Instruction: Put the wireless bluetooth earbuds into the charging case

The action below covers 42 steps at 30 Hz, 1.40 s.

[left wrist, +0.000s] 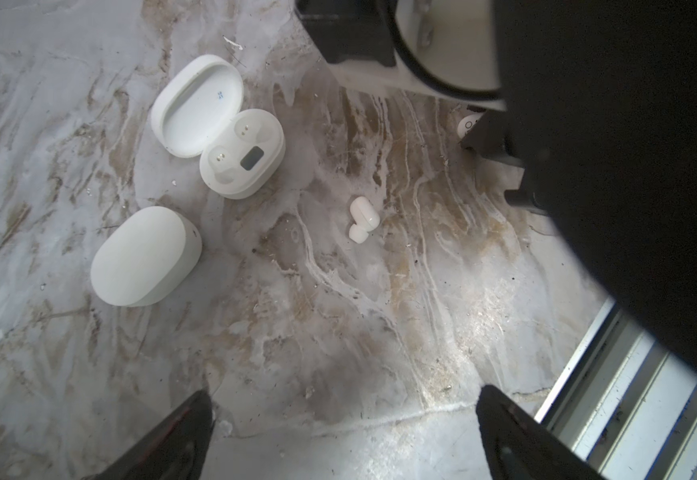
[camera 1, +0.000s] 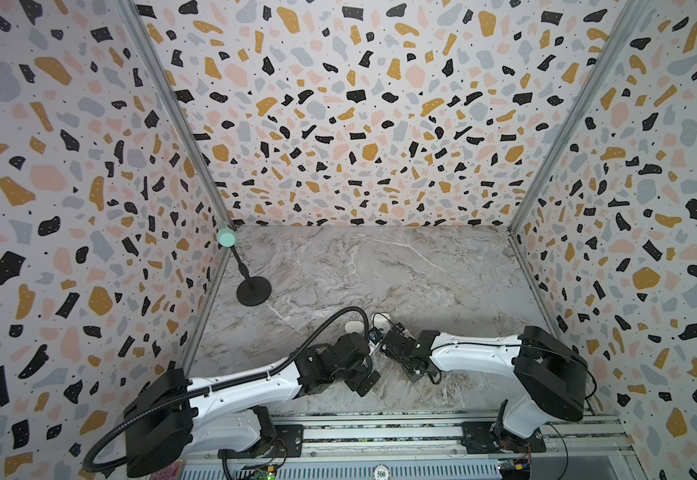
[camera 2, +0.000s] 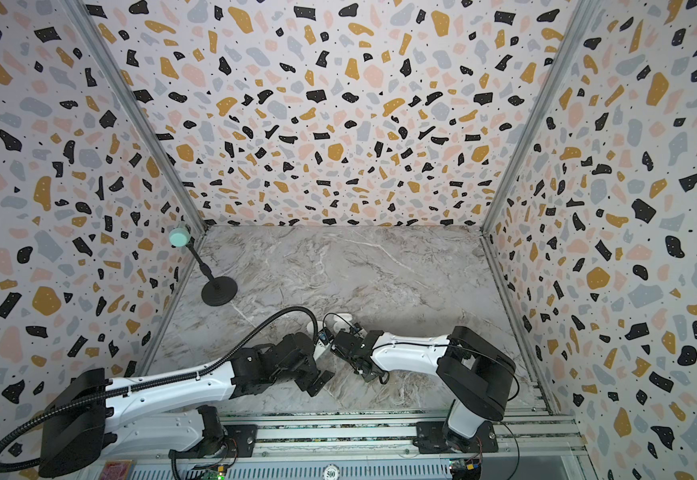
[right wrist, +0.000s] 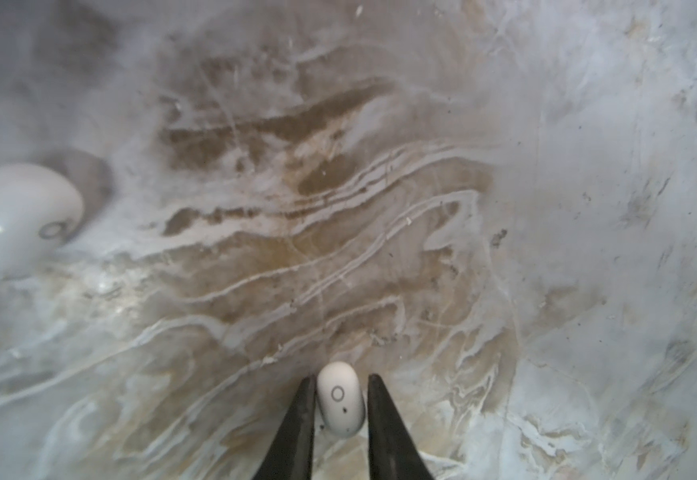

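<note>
Right wrist view has my right end effector (right wrist: 341, 380) part open around one earbud (right wrist: 341, 401), a finger on each side, with its ring mark facing the camera; whether it touches the bench (right wrist: 380, 208) I cannot tell. A blurred white bud (right wrist: 18, 216) with the same ring mark lies well apart from it. Left wrist view shows my left end effector (left wrist: 344, 395) spread wide above the bench, holding nothing. Beyond it a loose earbud (left wrist: 362, 218) lies near the open charging case (left wrist: 251, 166), whose lid (left wrist: 197, 108) is folded back and whose two sockets show their contact pins. A closed case (left wrist: 143, 257) sits just beside the open one. In both top views my left arm (camera 1: 247, 382) reaches in from 7 o'clock and my right arm (camera 1: 475, 353) from 5 o'clock, meeting near the bench's middle; a microphone stand (camera 1: 254, 291) stands at 9 o'clock.
</note>
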{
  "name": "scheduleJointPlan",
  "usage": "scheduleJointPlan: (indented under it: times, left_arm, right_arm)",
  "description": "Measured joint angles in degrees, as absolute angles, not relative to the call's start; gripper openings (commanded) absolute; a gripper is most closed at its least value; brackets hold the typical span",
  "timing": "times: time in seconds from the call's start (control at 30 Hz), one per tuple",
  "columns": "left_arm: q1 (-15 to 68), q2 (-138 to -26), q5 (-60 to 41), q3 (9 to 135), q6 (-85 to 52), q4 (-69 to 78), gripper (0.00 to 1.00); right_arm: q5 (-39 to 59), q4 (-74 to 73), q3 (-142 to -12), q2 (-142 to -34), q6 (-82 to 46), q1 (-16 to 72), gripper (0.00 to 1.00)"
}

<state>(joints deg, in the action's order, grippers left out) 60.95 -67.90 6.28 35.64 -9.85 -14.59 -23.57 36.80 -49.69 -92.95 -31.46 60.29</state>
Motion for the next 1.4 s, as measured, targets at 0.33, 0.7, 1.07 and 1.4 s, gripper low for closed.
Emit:
scheduleJointPlan:
  times: [0.33, 0.7, 1.07, 1.4]
  left_arm:
    - [60.9, -67.9, 6.3, 35.6, -9.8, -14.6, 1.0]
    - [60.9, -67.9, 6.3, 35.7, -9.8, -14.6, 1.0]
    - [60.9, -62.4, 7.7, 36.2, -9.4, -15.0, 1.0]
    - [61.2, -42.3, 13.9, 34.7, -9.2, -9.4, 1.0]
  right_arm:
    - [-22.6, 35.8, -49.7, -92.8, -30.4, 58.9, 0.21]
    - [-20.9, 35.3, -49.1, -90.6, -30.3, 57.8, 0.18]
    - [-19.6, 32.0, -47.5, -80.1, -29.9, 57.6, 0.17]
    - [-15.7, 24.1, -47.2, -72.2, -26.2, 56.7, 0.17]
